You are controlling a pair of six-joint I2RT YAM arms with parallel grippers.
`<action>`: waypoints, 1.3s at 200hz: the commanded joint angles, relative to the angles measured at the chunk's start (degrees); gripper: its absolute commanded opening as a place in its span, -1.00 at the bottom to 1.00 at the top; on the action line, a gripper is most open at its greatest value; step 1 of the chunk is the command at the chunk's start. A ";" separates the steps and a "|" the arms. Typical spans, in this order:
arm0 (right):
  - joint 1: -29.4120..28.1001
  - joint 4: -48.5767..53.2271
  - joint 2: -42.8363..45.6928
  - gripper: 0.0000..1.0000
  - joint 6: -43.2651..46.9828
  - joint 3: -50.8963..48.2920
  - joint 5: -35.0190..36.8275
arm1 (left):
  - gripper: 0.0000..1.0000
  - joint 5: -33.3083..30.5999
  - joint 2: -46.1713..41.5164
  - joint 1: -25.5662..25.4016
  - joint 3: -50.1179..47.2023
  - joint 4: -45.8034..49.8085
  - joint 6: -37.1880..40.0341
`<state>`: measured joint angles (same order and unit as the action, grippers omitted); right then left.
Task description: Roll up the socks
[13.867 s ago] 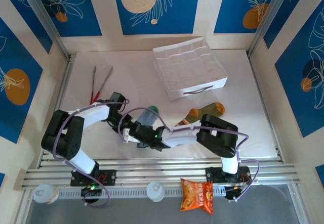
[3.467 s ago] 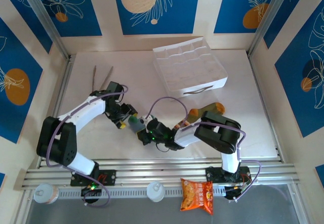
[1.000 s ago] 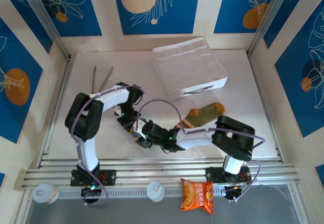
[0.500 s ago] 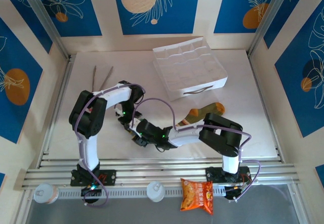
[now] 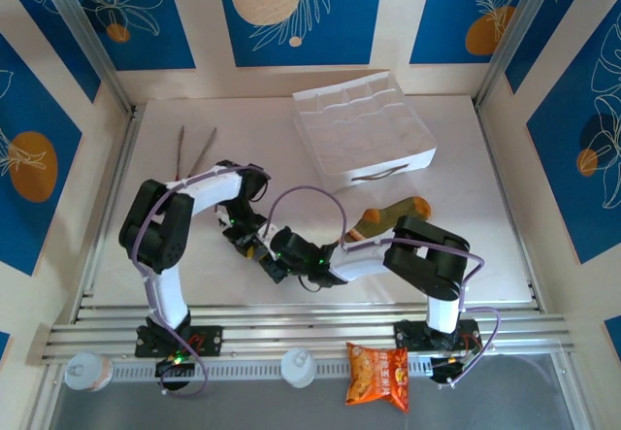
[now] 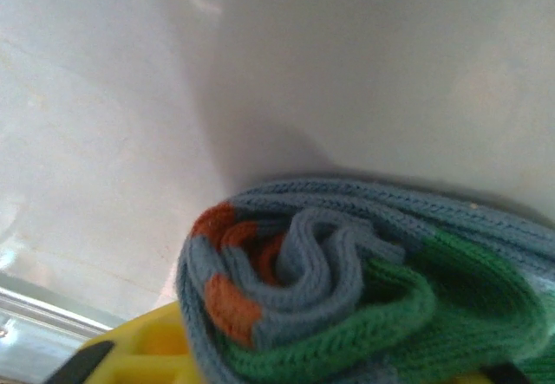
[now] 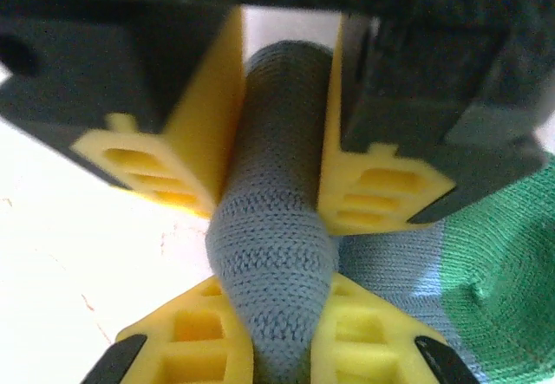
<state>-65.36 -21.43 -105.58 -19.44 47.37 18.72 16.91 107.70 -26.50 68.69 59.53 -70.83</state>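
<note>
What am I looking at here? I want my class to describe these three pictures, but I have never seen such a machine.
These are two robot arms bolted at the near edge of a table. Each ends in a two-fingered hand. The wide picture comes from a fixed camera above. The other two come from small cameras on the wrists, so everything in them looks very close. On the table lie a white divided tray, a pair of tongs and an olive striped sock. An orange snack packet lies in front of the arms' bases. The left hand and the right hand meet in the middle, both pinching one grey sock. The left wrist picture shows it bunched into a roll, with green and orange parts.
</note>
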 commanded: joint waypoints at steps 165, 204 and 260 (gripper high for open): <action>8.78 10.60 -14.48 -1.00 -21.94 -12.83 -14.71 | 0.33 5.12 -29.66 6.98 -21.71 -23.69 9.58; 12.96 12.79 -18.34 -1.00 -22.77 -10.64 -21.76 | 0.18 7.21 -29.91 5.99 -27.23 -31.16 8.85; 16.91 15.57 -21.37 -1.00 -23.41 -7.73 -27.36 | 0.15 4.45 -22.60 3.59 -29.16 -35.06 10.15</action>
<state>-50.70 -40.93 -114.91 -42.87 44.12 -15.20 22.61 81.95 -21.80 41.60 27.35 -62.33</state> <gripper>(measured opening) 0.141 0.575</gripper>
